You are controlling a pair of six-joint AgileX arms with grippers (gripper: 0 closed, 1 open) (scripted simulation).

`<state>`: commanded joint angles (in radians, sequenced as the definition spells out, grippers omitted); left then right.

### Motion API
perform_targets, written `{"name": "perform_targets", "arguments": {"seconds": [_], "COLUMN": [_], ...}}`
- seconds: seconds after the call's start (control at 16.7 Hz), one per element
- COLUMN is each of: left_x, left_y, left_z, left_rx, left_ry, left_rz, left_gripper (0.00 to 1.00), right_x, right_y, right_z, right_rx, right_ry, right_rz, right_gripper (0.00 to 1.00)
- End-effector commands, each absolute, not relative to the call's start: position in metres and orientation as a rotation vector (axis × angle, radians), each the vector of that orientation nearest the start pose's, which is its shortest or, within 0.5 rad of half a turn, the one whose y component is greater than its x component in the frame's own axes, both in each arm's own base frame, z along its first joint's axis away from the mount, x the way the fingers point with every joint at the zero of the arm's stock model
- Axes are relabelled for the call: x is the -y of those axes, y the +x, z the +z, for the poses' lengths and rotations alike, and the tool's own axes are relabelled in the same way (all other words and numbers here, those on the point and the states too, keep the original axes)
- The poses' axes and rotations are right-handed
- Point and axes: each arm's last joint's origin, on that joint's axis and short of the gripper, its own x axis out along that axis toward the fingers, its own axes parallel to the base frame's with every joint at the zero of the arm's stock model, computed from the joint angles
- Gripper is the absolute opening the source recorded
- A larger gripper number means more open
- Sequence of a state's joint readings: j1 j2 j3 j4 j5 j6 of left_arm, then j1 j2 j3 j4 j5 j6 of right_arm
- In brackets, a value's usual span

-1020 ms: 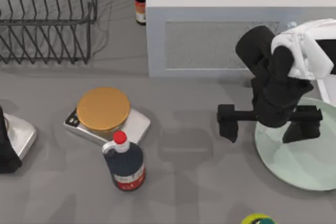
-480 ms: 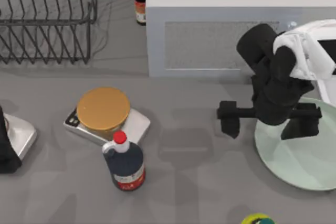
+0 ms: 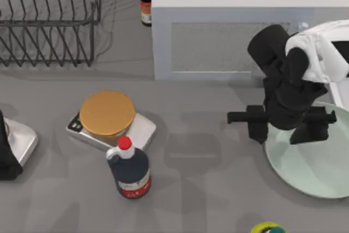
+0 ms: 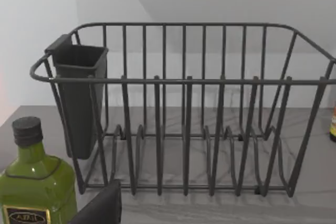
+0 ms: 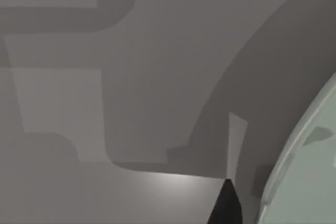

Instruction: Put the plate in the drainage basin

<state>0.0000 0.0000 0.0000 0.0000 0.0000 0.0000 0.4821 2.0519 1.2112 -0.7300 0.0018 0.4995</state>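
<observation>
— What sort of place am I steering in?
— A kitchen, rendered; I see a wire dish rack, a kitchen scale, sauce bottles and a plate on the grey bench.

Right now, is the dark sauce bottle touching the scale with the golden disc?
Cannot tell. In the top view the sauce bottle has its red cap overlapping the scale at the near edge, hiding any contact or gap.
</observation>
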Motion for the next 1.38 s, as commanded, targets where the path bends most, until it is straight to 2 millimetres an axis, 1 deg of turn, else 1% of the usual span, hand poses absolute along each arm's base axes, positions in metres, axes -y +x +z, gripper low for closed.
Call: {"name": "perform_targets", "arguments": {"seconds": [0.12,0.18,0.6,0.66,0.9,1.02,1.14,1.2,1.38], "left_x": [0.001,0.001,0.001,0.001,0.001,0.001,0.001,0.001,0.001], "left_y": [0.106,0.106,0.106,0.106,0.106,0.106,0.106,0.106,0.106], "left_z": [0.16,0.16,0.16,0.16,0.16,0.16,0.16,0.16,0.16], "left_rx": [0.0,0.0,0.0,0.0,0.0,0.0,0.0,0.0,0.0], "left_ry": [0.0,0.0,0.0,0.0,0.0,0.0,0.0,0.0,0.0], "left_rz": [0.0,0.0,0.0,0.0,0.0,0.0,0.0,0.0,0.0], "left_gripper": [1.0,1.0,1.0,1.0,1.0,1.0,1.0,1.0,1.0], "right_x": [-0.167,-0.167,-0.167,-0.165,-0.164,-0.164,-0.162,-0.161,-0.156], "right_y": [0.314,0.314,0.314,0.322,0.319,0.317,0.316,0.317,0.321], "right_z": [0.092,0.092,0.092,0.122,0.125,0.133,0.15,0.161,0.205], "right_rx": [-1.571,-1.571,-1.571,-1.475,-1.521,-1.572,-1.62,-1.64,-1.676], "right_ry": [0.008,0.008,0.008,0.047,0.027,0.006,-0.011,-0.017,-0.022], "right_rz": [-0.008,-0.008,-0.008,0.014,0.002,-0.014,-0.033,-0.042,-0.067], "right_gripper": [0.02,0.0,0.0,0.0,0.0,0.0,0.0,0.0,0.0]}}
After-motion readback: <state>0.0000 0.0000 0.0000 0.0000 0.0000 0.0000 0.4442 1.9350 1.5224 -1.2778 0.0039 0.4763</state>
